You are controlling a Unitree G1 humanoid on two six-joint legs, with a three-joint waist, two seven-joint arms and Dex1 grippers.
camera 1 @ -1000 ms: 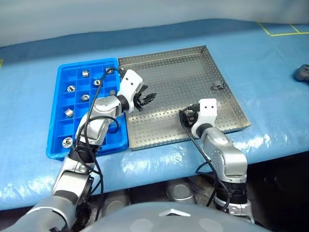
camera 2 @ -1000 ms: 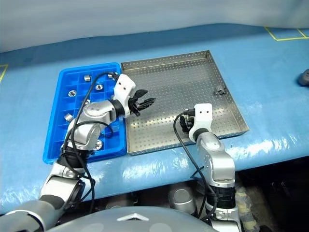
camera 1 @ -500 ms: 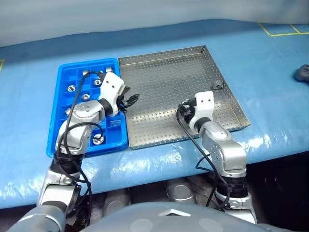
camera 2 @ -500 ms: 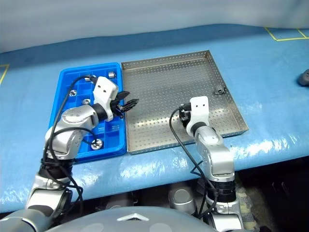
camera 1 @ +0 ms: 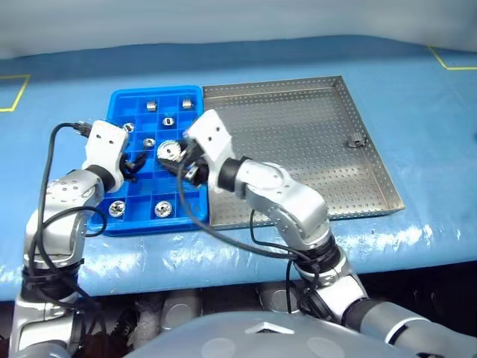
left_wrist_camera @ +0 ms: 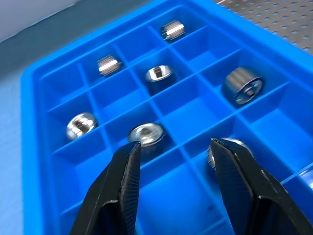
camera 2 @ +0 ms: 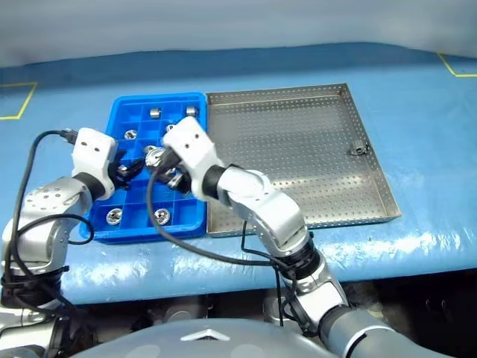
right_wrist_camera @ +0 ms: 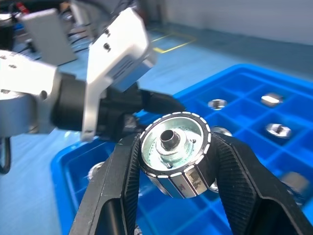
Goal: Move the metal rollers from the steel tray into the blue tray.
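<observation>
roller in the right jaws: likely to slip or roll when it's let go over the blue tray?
Probably rigid and heavy for its size: the roller looks like solid polished metal. Slip seems possible, since the right gripper pinches its smooth curved side. Once dropped, the blue tray walls should stop rolling.

Bright blue tray [camera 1: 119,224], shiny silver rollers [left_wrist_camera: 242,85], dotted grey steel tray [camera 1: 298,134].

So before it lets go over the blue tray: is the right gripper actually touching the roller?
Touching. In the right wrist view, both black fingers of the right gripper press against the sides of the roller, clamping it.
</observation>
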